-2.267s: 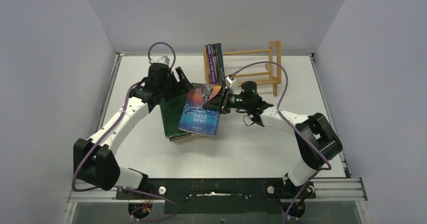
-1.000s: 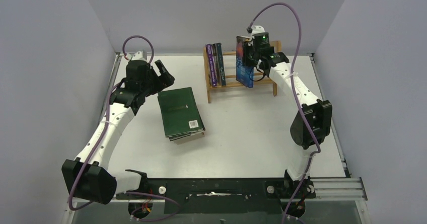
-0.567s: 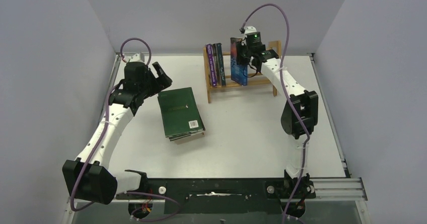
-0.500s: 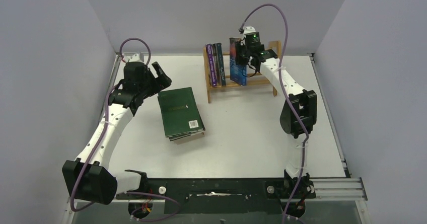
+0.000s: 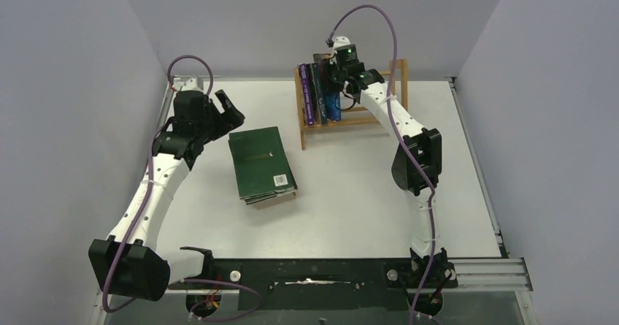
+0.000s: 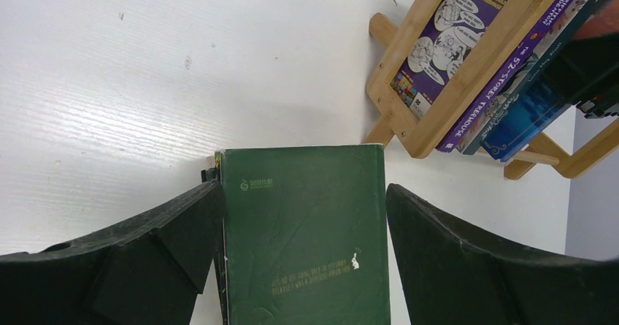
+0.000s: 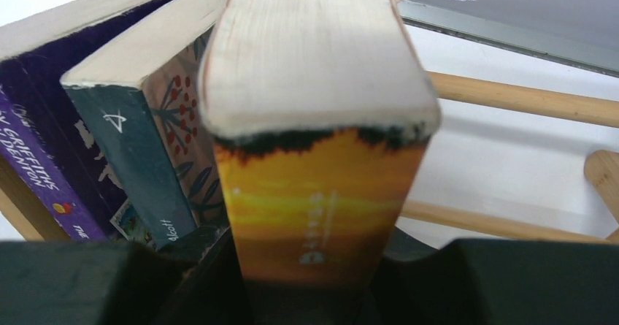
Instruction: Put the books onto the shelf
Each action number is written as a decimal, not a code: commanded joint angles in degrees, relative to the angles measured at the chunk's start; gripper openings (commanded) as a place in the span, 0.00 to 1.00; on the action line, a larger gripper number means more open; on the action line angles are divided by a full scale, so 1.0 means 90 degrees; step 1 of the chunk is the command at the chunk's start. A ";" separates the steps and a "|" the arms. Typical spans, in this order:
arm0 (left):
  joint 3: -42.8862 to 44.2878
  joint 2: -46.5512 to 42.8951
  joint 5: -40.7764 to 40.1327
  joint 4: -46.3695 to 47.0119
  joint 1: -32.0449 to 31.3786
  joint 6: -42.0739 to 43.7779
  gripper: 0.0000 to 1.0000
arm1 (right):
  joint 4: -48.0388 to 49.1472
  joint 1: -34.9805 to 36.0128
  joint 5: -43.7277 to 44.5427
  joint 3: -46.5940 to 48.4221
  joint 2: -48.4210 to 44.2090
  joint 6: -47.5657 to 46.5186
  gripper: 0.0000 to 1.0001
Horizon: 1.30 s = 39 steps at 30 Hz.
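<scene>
The light-wood shelf (image 5: 400, 84) stands at the back of the table. A purple book (image 5: 306, 97) and a navy book (image 5: 317, 91) stand upright at its left end. My right gripper (image 5: 343, 69) is shut on a book with a blue cover (image 5: 333, 107), holding it upright against the navy book. In the right wrist view its orange spine (image 7: 321, 201) sits between my jaws (image 7: 314, 266), beside the navy book (image 7: 146, 164). A green book (image 5: 261, 161) tops a small stack lying flat. My left gripper (image 5: 226, 113) hovers open at its far left corner, holding nothing (image 6: 303, 193).
The shelf's dowel rails (image 7: 525, 102) run off to the right of the held book, with no books on that part. The shelf's left end frame (image 6: 467, 77) is near the green book's far edge (image 6: 306, 230). Grey walls close in the table on three sides.
My right arm lifted the blue-covered book off the stack, carried it to the shelf and slid it left against the navy book. My left arm drew back slightly, still open.
</scene>
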 commanded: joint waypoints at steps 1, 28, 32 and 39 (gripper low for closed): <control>-0.0017 -0.0228 0.0111 0.0073 0.0097 0.0112 0.82 | 0.0961 0.0123 -0.0078 0.0642 -0.0161 0.0124 0.15; -0.0092 -0.0178 0.0281 0.0229 0.0171 0.0005 0.82 | 0.1383 0.0074 0.0356 -0.0534 -0.1442 0.0363 0.52; -0.0092 -0.0182 0.0282 0.0239 0.0171 -0.0011 0.82 | 0.1417 0.0025 0.0613 -0.0744 -0.1763 0.0355 0.52; -0.0088 -0.0126 0.0303 0.0183 0.0171 -0.0033 0.82 | 0.1429 0.0012 0.0052 -0.1627 -0.2495 0.0326 0.62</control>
